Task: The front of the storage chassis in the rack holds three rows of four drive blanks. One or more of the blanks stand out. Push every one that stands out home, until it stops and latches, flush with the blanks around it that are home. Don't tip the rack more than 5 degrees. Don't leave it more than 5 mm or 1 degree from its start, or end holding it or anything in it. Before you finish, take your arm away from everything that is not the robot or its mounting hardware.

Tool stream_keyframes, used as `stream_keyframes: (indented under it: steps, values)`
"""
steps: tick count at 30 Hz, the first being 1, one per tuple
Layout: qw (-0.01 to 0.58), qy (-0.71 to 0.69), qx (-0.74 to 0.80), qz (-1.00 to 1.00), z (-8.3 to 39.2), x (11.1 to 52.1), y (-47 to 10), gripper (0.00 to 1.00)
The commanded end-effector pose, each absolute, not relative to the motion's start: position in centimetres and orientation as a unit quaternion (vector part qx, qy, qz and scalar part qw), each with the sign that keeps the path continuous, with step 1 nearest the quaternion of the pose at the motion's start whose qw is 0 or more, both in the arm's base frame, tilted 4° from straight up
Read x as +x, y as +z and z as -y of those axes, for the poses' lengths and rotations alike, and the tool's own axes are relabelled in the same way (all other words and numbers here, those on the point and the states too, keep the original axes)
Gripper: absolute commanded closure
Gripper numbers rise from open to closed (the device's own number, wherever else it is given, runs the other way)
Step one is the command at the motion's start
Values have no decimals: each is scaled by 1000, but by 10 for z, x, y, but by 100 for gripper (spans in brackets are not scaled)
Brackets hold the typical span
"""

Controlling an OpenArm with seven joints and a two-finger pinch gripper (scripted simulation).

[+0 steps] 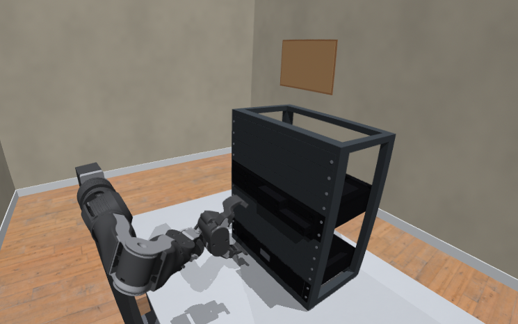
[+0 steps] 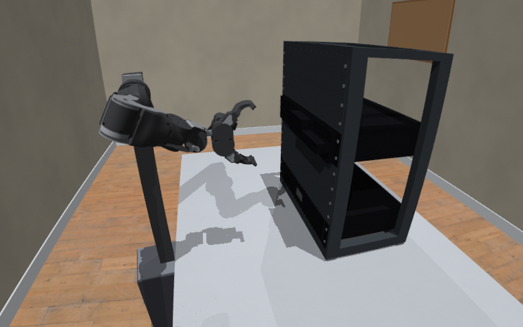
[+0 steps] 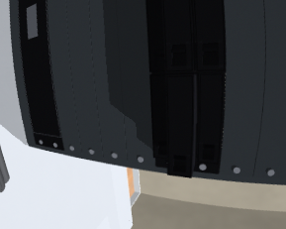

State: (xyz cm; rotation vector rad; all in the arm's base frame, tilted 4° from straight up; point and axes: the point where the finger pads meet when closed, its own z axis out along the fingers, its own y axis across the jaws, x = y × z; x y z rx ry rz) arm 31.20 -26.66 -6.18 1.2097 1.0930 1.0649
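The dark rack (image 1: 336, 201) (image 2: 352, 121) stands upright. The black chassis (image 1: 245, 174) (image 2: 287, 106) crosses its front at mid height. Two blanks stand out as dark blocks in the top and exterior views: one nearer the middle (image 1: 272, 195) (image 2: 300, 118), seemingly in the top row, and one at the right end (image 1: 296, 220) (image 2: 314, 139). In the wrist view the right-end blank (image 3: 180, 123) is in the middle row, its end projecting past its neighbours. How far each stands out is hard to tell. My gripper (image 1: 246, 233) (image 2: 255, 135) is open and empty, in front of the rack, with a gap between.
Flat panels (image 1: 281, 149) (image 2: 316, 73) cover the front above and below the chassis. A second black unit (image 1: 283, 263) (image 2: 306, 203) with a pale label sits at the bottom. The rack stands on a white table (image 1: 382, 297) (image 2: 377, 292). A cork board (image 1: 308, 66) hangs on the wall behind.
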Motion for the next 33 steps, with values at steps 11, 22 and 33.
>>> stream_keyframes:
  steps: [11, 22, 33]
  values:
    - [556, 453, 516, -469, 283, 346, -44, 0]
    - [556, 454, 515, -469, 287, 354, -39, 0]
    - [555, 454, 515, -469, 287, 354, -39, 0]
